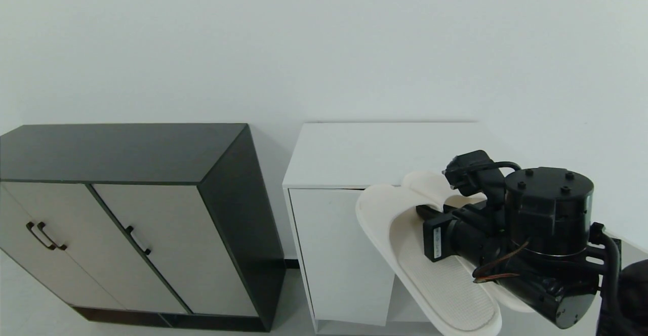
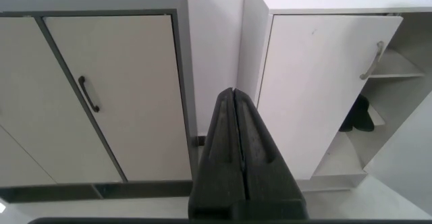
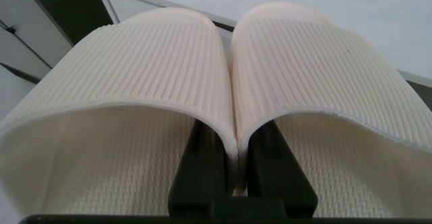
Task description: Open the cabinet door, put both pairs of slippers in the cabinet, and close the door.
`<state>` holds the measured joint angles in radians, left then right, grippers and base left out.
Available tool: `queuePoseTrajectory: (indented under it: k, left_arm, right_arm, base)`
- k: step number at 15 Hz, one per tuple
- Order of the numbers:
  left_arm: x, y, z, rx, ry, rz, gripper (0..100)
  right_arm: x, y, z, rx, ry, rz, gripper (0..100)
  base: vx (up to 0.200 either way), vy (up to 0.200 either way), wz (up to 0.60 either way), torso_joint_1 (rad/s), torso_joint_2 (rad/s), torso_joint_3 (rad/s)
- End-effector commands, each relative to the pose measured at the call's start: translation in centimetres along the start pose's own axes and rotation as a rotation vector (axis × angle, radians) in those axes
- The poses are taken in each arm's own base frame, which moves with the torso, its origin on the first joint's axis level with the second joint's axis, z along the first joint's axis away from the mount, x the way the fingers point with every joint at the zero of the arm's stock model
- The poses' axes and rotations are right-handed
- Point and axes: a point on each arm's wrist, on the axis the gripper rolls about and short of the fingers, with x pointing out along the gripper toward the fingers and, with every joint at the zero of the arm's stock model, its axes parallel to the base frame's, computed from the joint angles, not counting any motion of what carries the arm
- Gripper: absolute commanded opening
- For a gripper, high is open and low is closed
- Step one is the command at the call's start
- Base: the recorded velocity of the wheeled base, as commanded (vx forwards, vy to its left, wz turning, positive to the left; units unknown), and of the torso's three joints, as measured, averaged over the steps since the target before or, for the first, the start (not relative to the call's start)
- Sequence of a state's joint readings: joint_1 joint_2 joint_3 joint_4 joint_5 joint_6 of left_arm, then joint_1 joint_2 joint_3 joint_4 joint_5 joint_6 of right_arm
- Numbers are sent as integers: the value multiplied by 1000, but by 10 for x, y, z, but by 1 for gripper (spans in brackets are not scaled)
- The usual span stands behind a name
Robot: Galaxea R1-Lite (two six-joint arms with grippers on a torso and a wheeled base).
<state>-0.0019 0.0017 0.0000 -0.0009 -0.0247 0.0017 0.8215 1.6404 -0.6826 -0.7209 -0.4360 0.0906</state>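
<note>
Right gripper [image 3: 233,163]: clamps the cream slippers [image 1: 440,285] at lower right of the head view, before the open white cabinet [image 1: 385,154]. Left gripper [image 2: 233,102]: pressed shut, empty.

White cabinet [image 1: 379,154]: in the head view its open half lies behind the cream slippers [image 1: 440,280] and the right arm.
Cream slippers: the farther one is mostly covered by the arm.
Dark shape [image 2: 359,116]: inside the white cabinet, half behind its door [image 2: 324,82]; too dark to identify.
Right gripper [image 3: 235,177]: tips buried under the straps.
Dark cabinet [image 1: 116,151]: left of the white cabinet, cut by the edge.
</note>
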Motion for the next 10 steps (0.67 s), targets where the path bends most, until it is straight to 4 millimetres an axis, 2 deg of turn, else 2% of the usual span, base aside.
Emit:
queuePoseTrajectory:
  k: [1,3,10]
  left_arm:
    - [0,0,0,0,-1,1,0]
    - [0,0,0,1,-1,1,0]
    - [0,0,0,1,-1,1,0]
  right_arm:
    - [2,0,-1,-2,5,-1,0]
    - [2,0,-1,-2,5,-1,0]
    - [2,0,-3,-5,10,-1,0]
  base:
    - [0,0,0,0,0,0]
    - [0,0,0,0,0,0]
    - [0,-200,0,3,5,4]
